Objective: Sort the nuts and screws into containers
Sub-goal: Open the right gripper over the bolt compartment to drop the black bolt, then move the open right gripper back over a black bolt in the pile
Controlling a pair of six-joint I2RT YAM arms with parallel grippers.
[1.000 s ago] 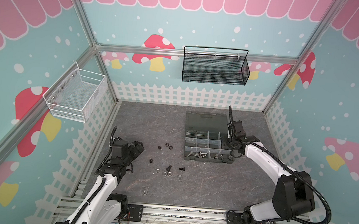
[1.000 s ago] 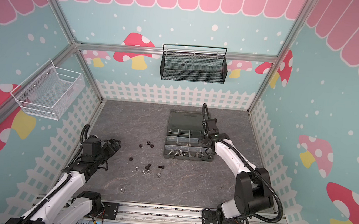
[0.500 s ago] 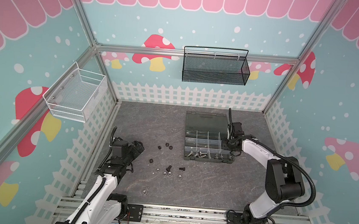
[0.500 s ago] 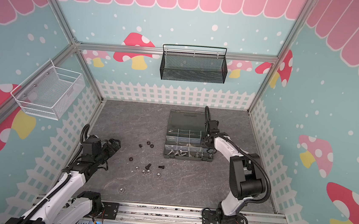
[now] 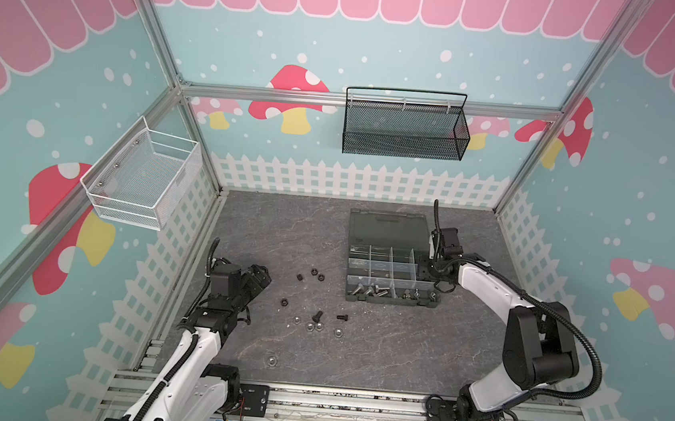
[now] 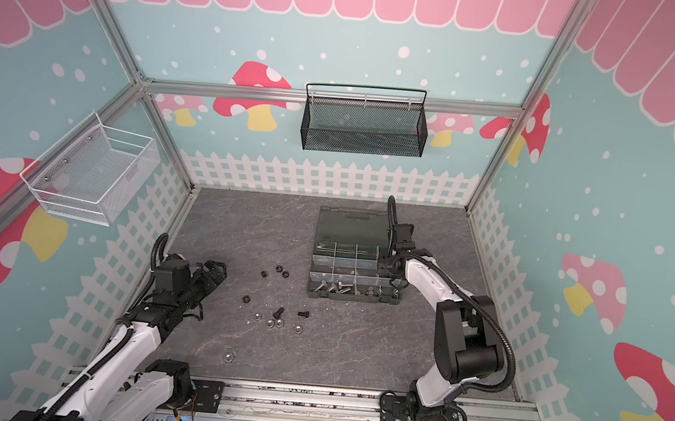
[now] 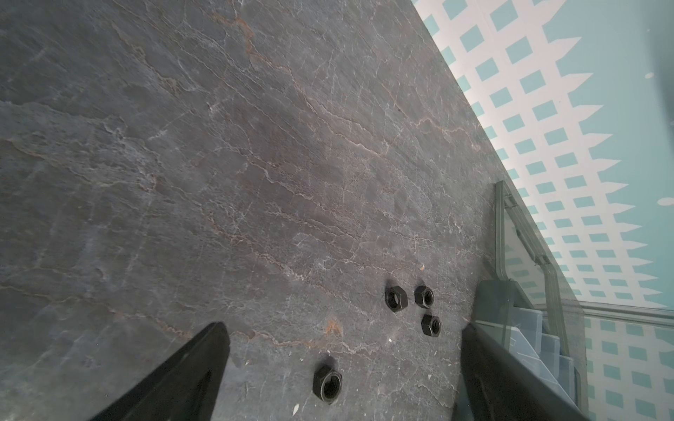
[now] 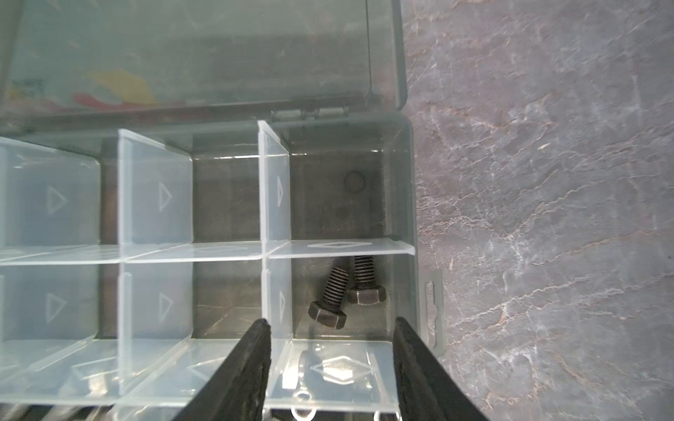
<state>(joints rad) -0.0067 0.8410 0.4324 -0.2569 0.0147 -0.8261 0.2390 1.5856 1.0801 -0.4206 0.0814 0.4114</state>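
Counter [image 5: 398, 350]: grey, stone-look.
Organizer box [image 5: 388, 228]: right of centre, lid laid open.
Right hand [image 8: 331, 323]: over the box's right end, fingers apart, nothing between them.
End compartment [image 8: 306, 277], middle row: holds a pair of black screws [image 8: 330, 299], touching.
Silver screws [image 5: 370, 291]: near row of the box.
Left hand [image 7: 344, 328]: spread wide, empty, low over the counter at left.
Loose on the counter between left hand and box: black nuts [image 5: 314, 272], loose black screws [image 5: 317, 314], silver nuts [image 5: 310, 325].
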